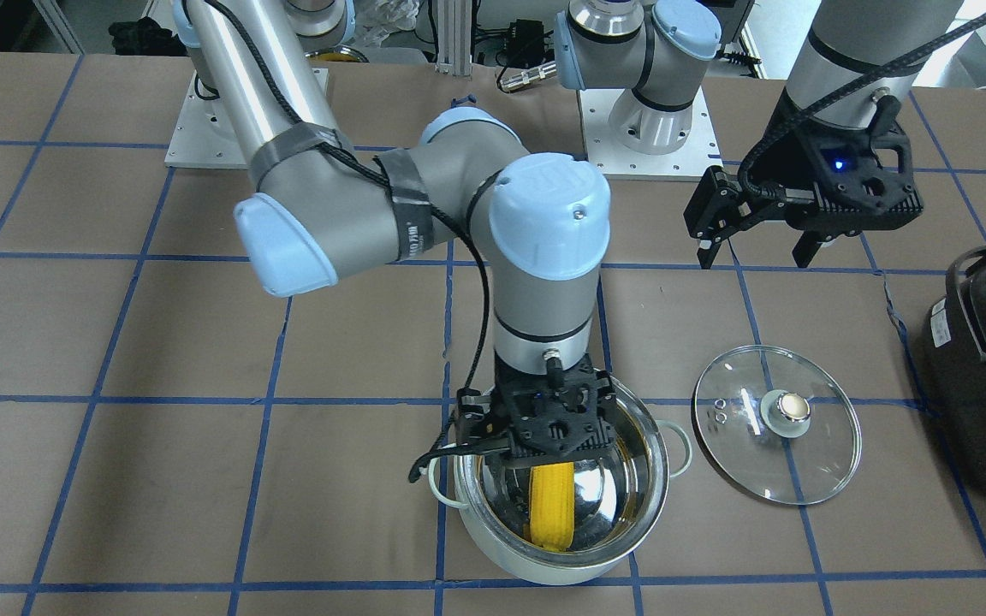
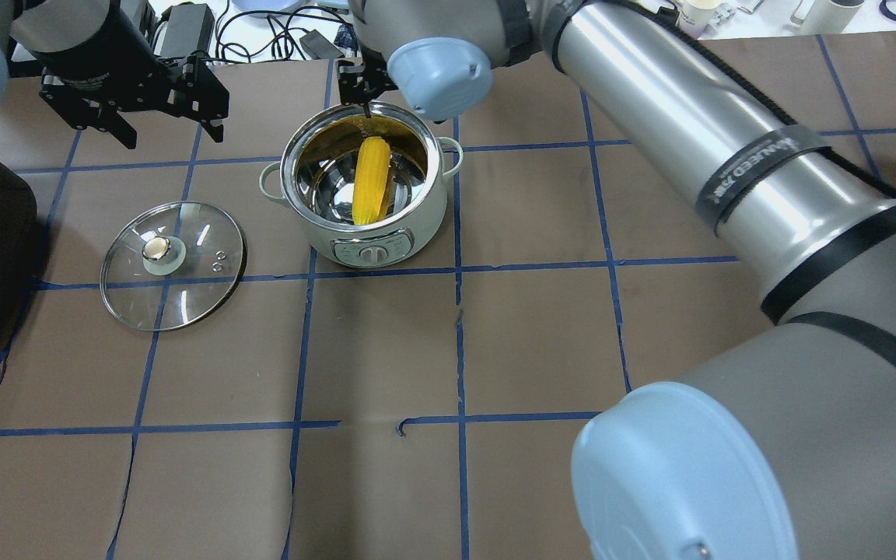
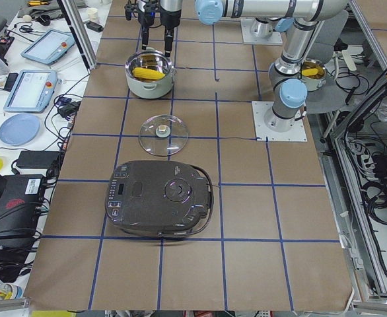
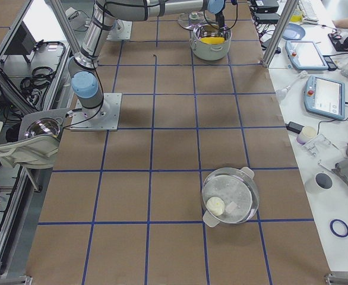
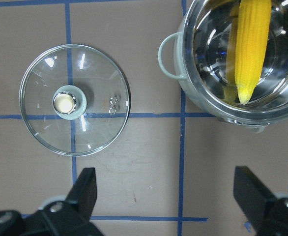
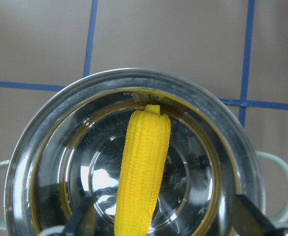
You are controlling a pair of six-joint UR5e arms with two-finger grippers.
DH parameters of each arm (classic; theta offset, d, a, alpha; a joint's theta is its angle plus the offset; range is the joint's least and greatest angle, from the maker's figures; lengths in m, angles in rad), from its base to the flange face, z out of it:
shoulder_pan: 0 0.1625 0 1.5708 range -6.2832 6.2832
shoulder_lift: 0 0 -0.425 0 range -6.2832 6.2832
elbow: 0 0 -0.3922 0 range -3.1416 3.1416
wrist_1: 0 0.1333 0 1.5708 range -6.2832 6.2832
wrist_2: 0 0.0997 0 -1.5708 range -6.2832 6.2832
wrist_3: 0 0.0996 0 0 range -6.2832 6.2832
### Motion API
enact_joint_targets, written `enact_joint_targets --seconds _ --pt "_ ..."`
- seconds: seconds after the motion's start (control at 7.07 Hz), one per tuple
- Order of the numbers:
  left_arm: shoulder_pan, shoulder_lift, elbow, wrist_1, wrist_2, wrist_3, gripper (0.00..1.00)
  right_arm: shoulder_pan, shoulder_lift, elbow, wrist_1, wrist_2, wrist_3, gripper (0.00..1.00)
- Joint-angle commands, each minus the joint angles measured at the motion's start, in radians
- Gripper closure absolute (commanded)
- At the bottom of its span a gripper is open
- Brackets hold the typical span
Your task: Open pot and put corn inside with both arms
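Nearest the robot, we are logging the glass lid [image 2: 173, 266] lying flat on the table [image 2: 541, 327], knob up. It is sitting left of the pot [image 2: 428, 218] and apart from it. The pot is standing open. The corn [image 2: 371, 180] is lying inside it along the near-far line, with its tapered end at the near wall. The right gripper [image 6: 163, 221] is hanging over the corn's far end, its fingers spread wide on either side and not touching it. At the far left, the left gripper [image 2: 170, 131] is hovering above the table with its fingers spread apart.
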Motion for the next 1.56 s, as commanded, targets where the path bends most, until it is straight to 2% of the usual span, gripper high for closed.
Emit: enact_joint_targets --seconds 0.0,0.28,0.57,0.71,1.13,1.41 --pt "-0.033 0.001 -0.005 -0.001 -0.005 -0.025 0.00 -0.136 -0.148 0.118 0.099 0.000 -0.161 0.00" --pt "-0.036 0.005 0.004 -0.007 -0.008 -0.021 0.00 -0.266 -0.364 0.301 0.144 0.009 -0.302 0.00" --pt "-0.036 -0.002 0.010 -0.004 -0.013 -0.022 0.00 -0.290 -0.521 0.411 0.165 0.009 -0.367 0.00" --pt "-0.036 0.001 0.012 -0.004 -0.013 -0.022 0.00 -0.290 -0.554 0.442 0.167 0.003 -0.370 0.00" --pt "-0.036 0.004 0.012 -0.007 -0.011 -0.021 0.00 -0.320 -0.554 0.461 0.170 0.010 -0.428 0.00" --pt "-0.036 0.001 0.004 -0.004 -0.011 -0.021 0.00 -0.325 -0.563 0.488 0.158 0.010 -0.354 0.00"
